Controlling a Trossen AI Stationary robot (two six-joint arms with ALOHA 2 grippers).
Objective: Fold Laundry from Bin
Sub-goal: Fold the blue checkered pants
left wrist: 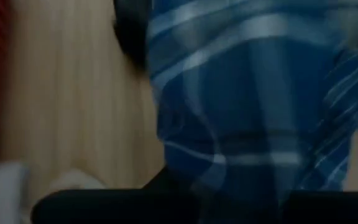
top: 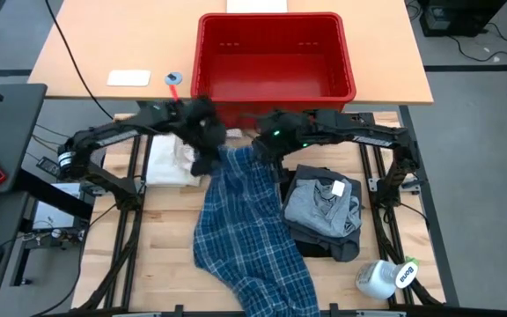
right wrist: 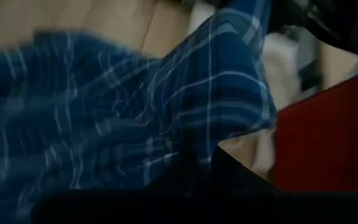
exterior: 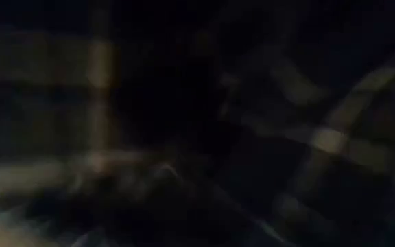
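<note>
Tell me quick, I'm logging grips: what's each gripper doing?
Left gripper: shut on the blue-and-white plaid cloth shirt, at its top edge.
Right gripper: shut on the same shirt.

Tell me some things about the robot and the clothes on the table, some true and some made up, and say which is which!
1. The red bin has no clothes in it. True.
2. The plaid shirt is folded into a neat square. False: it hangs from both grippers over the wooden table.
3. Both robot hands are up at the top end of the plaid shirt. True: the left hand and the right hand are both there, close to the bin.
4. The grey garments are inside the bin. False: they sit in a pile on the table, beside the shirt.
5. A white bottle lies near the pile. True.
</note>
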